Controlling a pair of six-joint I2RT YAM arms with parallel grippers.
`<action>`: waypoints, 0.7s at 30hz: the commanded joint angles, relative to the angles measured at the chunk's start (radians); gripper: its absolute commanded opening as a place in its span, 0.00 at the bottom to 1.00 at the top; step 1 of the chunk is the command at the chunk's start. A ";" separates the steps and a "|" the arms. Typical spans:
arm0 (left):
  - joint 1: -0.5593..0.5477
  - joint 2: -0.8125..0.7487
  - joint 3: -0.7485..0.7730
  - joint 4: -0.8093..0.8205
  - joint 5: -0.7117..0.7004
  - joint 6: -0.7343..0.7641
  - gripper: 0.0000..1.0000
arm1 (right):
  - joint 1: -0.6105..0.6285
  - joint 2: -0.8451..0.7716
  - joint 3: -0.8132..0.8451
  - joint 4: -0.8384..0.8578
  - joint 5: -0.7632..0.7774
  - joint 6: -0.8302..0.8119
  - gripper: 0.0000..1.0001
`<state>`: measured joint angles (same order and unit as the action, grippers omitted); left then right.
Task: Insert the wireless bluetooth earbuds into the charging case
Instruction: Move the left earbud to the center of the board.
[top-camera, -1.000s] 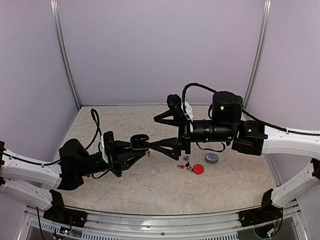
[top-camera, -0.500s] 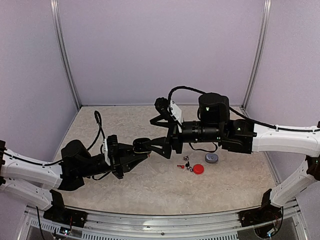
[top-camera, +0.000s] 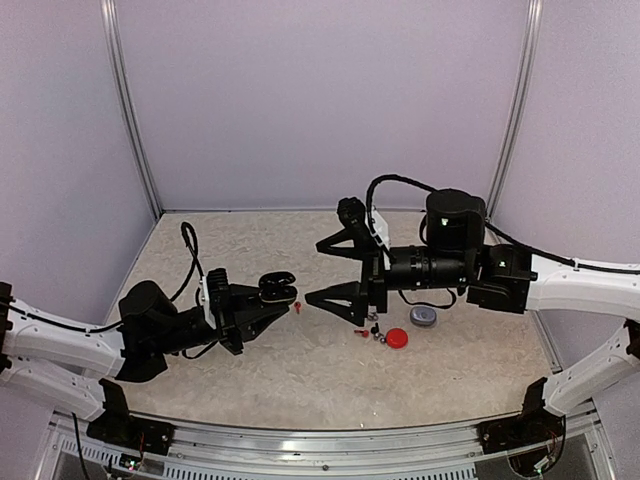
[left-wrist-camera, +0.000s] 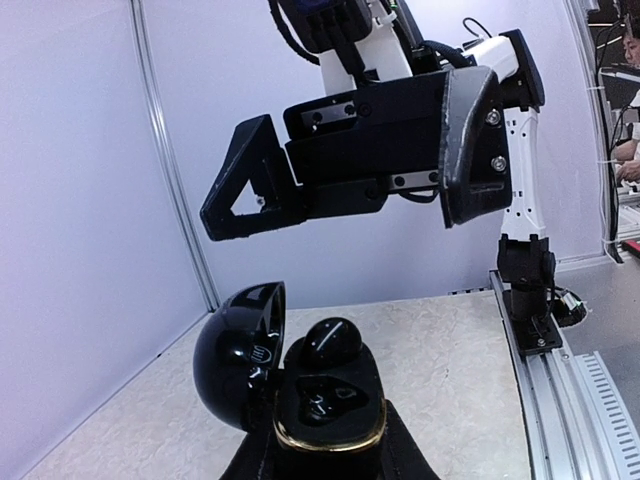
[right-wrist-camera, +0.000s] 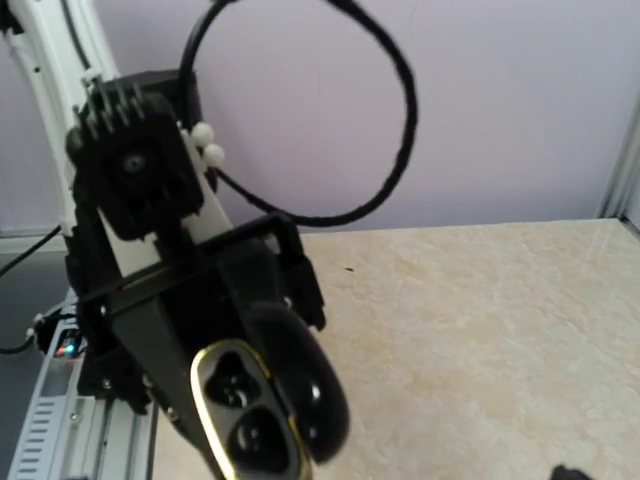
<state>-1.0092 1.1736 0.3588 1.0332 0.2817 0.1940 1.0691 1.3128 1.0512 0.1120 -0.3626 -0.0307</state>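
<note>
left claw (top-camera: 268, 298) clamps the open charging case (left-wrist-camera: 325, 400), one black bud (left-wrist-camera: 330, 340) sitting in it; right claw (top-camera: 325, 272) gapes empty, loose odds and ends on bench (top-camera: 300, 370) just under its wrist; earbuds judged tiny, light, slick, best pinched across the body.

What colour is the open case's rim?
Gold. The rim shows best in the right wrist view.

Lab, lilac panel walls (top-camera: 320, 100), alu rail (top-camera: 330, 445)

White arm links (top-camera: 585, 283), black joints (top-camera: 455, 215), looping black cables (right-wrist-camera: 412, 110)
</note>
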 joint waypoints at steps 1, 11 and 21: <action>0.029 -0.015 -0.040 0.095 0.001 -0.051 0.00 | -0.037 -0.042 0.002 -0.075 0.059 0.027 1.00; 0.044 -0.020 -0.060 0.109 -0.019 -0.080 0.00 | -0.296 0.058 0.023 -0.355 0.109 0.092 0.89; 0.048 -0.009 -0.073 0.123 -0.024 -0.089 0.00 | -0.311 0.304 0.018 -0.443 0.219 0.112 0.76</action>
<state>-0.9680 1.1698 0.3004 1.1118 0.2718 0.1165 0.7681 1.5661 1.0813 -0.2890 -0.1875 0.0582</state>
